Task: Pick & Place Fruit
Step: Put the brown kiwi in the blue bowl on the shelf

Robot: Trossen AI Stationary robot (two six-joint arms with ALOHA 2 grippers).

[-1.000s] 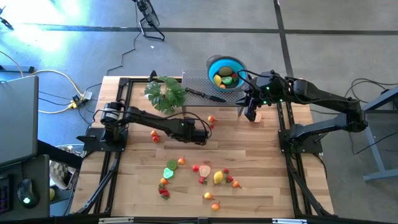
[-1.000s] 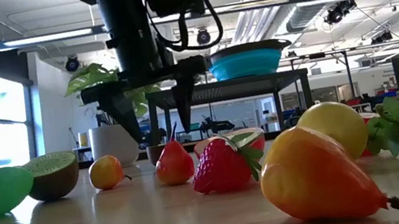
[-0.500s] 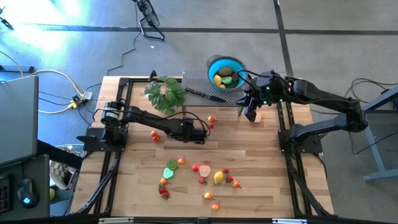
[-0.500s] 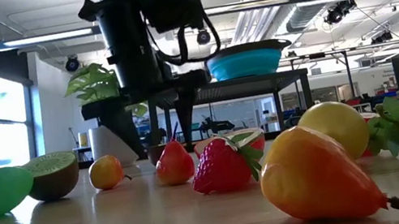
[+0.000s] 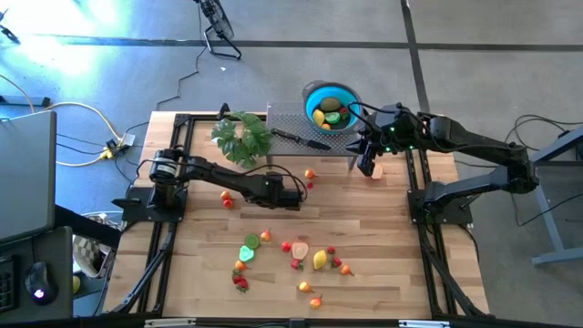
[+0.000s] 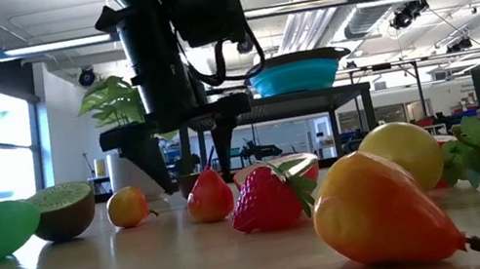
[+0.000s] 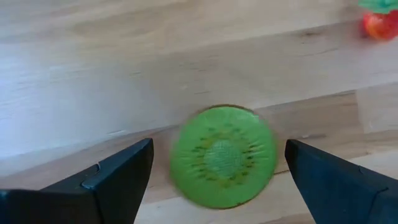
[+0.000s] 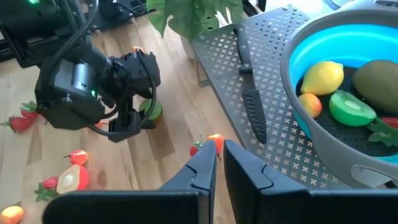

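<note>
Left gripper (image 7: 211,171) was low over the wooden desk (image 5: 383,237), fingers (image 7: 118,171) spread wide apart. The round green-faced kiwi half (image 7: 222,155) lay flat on the desk, cut face up, centred between the two fingers and touching neither. Judged as pre-grasp alignment: fingers straddled the piece so a close would catch it across its width. No grip yet.

Right gripper (image 8: 216,163) hung beside the perforated grey metal rack (image 8: 273,124), fingers close together with only a thin gap between them, nothing held. It looked parked there, clear of the left arm's working area.

The collapsible blue plastic bowl (image 8: 298,56) sat on the rack, ahead of the right fingers. It already held a yellow lemon (image 8: 322,77), a green lime slice (image 8: 352,107) and other pieces, so it read as the drop target.

A black-handled knife (image 8: 249,87) lay on the rack next to the bowl.

The rest of the small toy fruit, strawberries, orange pieces and a lemon, were scattered on the desk (image 5: 301,251), a couple of them close to the left gripper. Most of the task remained.
</note>
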